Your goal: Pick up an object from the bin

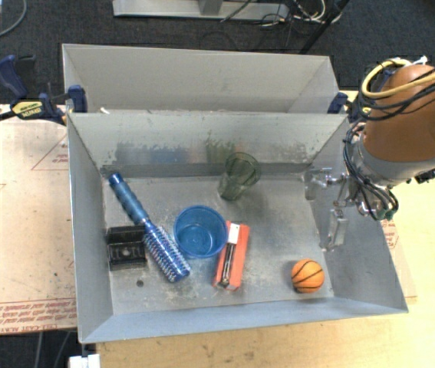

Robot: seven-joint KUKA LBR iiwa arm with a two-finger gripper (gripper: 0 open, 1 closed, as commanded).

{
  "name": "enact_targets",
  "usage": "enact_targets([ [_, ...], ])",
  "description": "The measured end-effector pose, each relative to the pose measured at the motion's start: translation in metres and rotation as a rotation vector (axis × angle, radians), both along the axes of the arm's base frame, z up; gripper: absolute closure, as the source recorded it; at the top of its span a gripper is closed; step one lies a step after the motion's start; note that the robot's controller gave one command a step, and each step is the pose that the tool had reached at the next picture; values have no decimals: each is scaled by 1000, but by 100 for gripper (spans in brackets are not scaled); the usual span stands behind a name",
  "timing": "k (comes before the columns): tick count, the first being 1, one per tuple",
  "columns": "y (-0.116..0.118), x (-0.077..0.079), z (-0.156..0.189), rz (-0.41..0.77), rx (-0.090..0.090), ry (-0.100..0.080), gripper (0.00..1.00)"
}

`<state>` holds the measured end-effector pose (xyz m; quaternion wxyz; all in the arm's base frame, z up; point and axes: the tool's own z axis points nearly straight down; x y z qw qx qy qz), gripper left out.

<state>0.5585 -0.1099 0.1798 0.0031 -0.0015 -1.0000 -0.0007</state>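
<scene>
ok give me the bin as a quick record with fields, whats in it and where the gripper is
gripper: right side of the bin
nearest thing: small orange ball, front right, not touching it
middle: blue cup, orange tool beside it
left: blue hairbrush, black block
back: green cup by the back wall

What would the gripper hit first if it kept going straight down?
The gripper would probably meet bare bin floor by the right wall; the orange ball lies slightly aside, though depth is unclear.
</scene>
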Motion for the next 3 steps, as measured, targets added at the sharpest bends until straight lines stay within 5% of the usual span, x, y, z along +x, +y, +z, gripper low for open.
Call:
enact_targets([
  [1, 0, 1, 5, 2, -1, -7, 0],
  [2, -1, -16, -29, 51, -2, -14, 0],
  [3, -25, -4, -88, -7, -3, -14, 0],
])
